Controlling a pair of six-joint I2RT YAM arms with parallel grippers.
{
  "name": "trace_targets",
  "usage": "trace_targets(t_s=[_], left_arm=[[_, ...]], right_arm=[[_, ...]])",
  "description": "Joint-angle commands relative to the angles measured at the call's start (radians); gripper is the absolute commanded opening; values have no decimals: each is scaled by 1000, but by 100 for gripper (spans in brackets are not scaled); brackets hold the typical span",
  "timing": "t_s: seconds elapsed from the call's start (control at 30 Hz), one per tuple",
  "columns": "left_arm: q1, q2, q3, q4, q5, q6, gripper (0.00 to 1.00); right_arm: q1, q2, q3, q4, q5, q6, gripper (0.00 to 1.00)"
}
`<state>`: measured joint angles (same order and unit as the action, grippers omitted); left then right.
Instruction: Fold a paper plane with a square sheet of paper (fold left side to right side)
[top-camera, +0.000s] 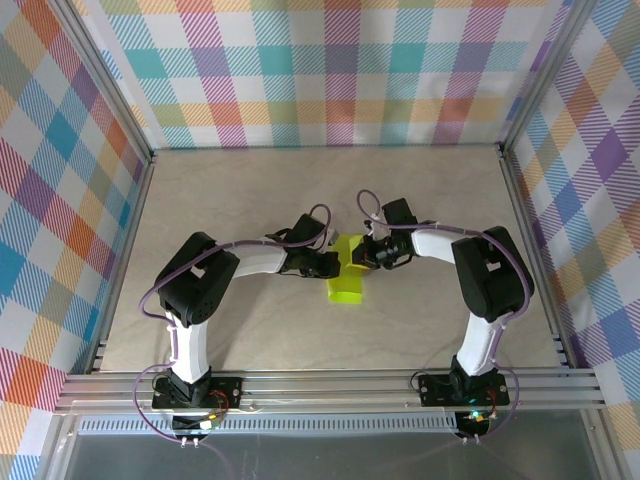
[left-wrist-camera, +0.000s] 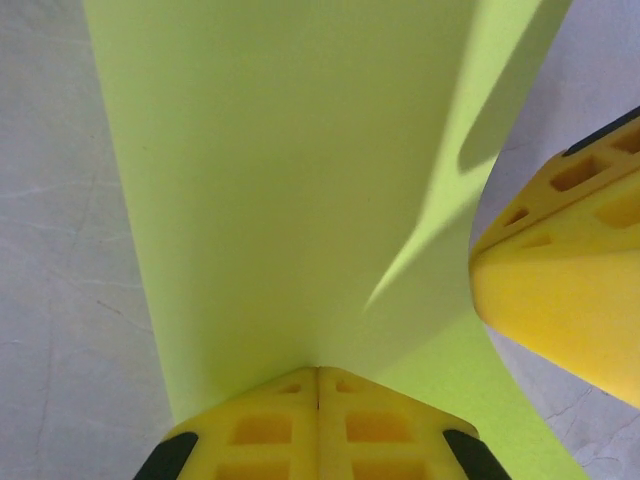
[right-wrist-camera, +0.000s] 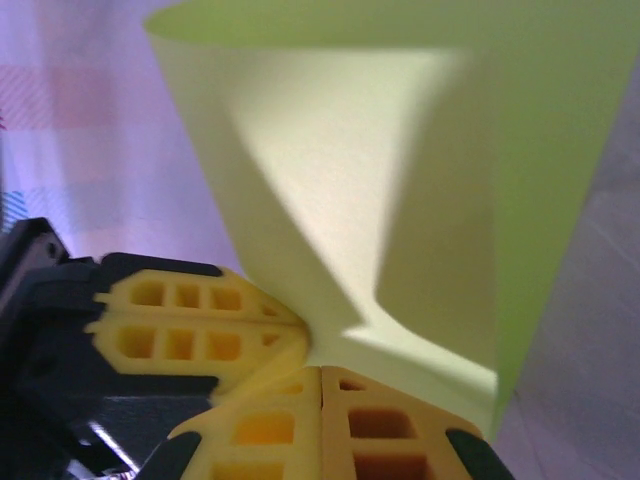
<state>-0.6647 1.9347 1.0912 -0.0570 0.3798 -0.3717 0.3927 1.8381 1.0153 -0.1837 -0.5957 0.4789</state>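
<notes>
The sheet (top-camera: 346, 282) is thin, matte lime paper. It is not lying flat: it bows and curls, and a soft buckle with a shadow runs across it rather than a sharp crease. From above, its free end hangs toward the arm bases, just past both sets of fingertips. I cannot tell whether that end rests on the table (top-camera: 250, 190) or hangs just clear of it.

The left gripper (left-wrist-camera: 318, 385) has its blocky yellow pads, moulded with square pockets, pressed together on the sheet's edge. The paper fans up and away from the seam between them. The right gripper (right-wrist-camera: 320, 385) pinches in the same way, its pads clamped on a bent part of the paper. In its wrist view the left arm's fingers lie just to the left of its own, close to touching.

Both arms rise from their bases and bend at the elbows. Their white forearms turn inward, so the two wrists meet almost nose to nose, with the sheet between the fingertips. Lilac cables (top-camera: 318, 212) loop over the black joints. The table is pale with a faint marbled grain, and the walls (top-camera: 330, 70) around it are pastel plaid.
</notes>
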Motion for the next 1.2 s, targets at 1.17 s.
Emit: trace_targets(t_s=[1.17], left_arm=[[-14,-84,-148,-63,27,-11,0]], right_arm=[[40,241,186,-212,224,-42,0]])
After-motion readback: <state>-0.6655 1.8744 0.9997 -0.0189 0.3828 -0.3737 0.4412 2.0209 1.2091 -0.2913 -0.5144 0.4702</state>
